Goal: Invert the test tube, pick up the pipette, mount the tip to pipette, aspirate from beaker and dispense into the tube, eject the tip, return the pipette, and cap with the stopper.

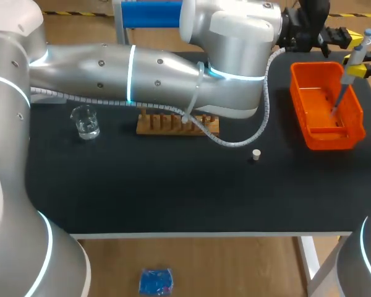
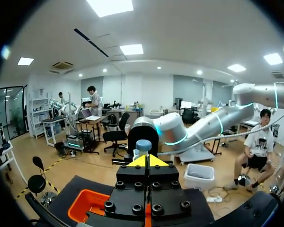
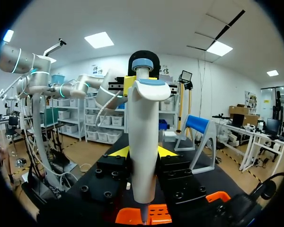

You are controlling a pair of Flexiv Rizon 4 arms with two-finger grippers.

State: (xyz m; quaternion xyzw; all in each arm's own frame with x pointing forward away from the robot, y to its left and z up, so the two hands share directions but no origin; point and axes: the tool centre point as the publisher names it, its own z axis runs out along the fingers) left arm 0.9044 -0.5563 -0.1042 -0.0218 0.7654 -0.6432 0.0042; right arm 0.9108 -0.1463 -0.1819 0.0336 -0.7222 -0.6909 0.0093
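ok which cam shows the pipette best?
Right wrist view: the pipette fills the middle, blue plunger down to its narrow end. Head view shows it small, over the orange bin. Left wrist view shows only its blue top.

- The left arm (image 1: 130, 68), silver and jointed with glowing cyan rings, comes in from the left edge of the head view. It lies across the upper part of the frame to the upper right.
- The left gripper (image 1: 345, 37), black with yellow tips, points toward the right edge in the upper right corner. In its own wrist view the left gripper (image 2: 146, 161) has its two black fingers pressed together with no gap.
- The right arm (image 1: 365, 260) shows only as a silver base with a cyan ring in the lower right corner.
- The right gripper (image 1: 360, 70) sits at the right edge, just below the left gripper's tips. Its fingers clamp an upright white plastic pipette (image 3: 144, 109) from both sides.
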